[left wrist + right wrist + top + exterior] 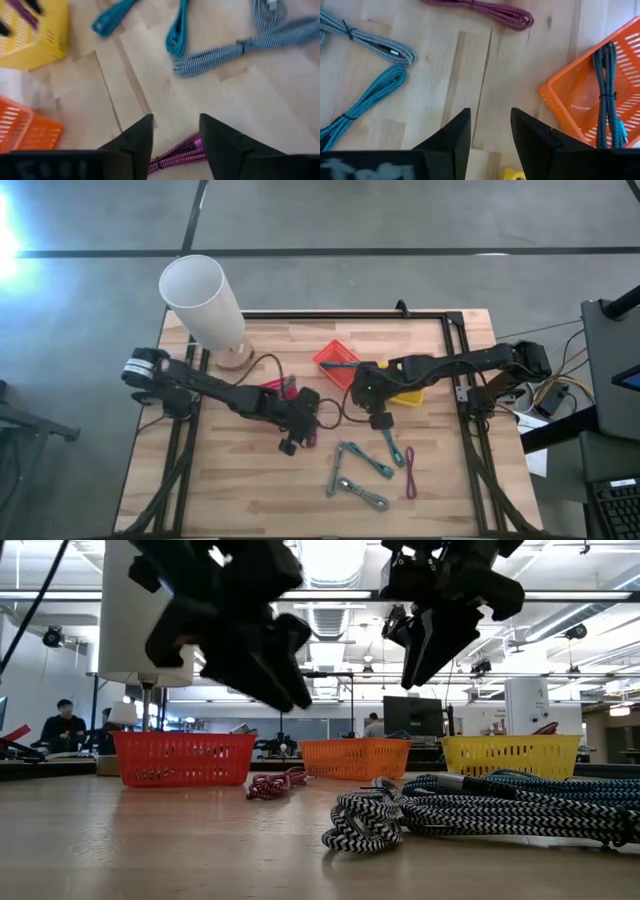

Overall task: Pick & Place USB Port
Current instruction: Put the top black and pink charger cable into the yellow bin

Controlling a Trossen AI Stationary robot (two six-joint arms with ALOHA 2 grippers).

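Note:
Several coiled USB cables lie on the wooden table: teal ones, a grey-white striped one and a maroon one. A pink cable lies on the table under my left gripper. That gripper hangs open above the table's middle, well off the surface. My right gripper is also open and raised, over bare wood between the teal cable and the orange basket, which holds a dark cable.
Three baskets stand toward the far side: red, orange, yellow. A white cylindrical lamp stands at the far left corner. Bare wood lies near the table's near left edge. People sit in the room behind.

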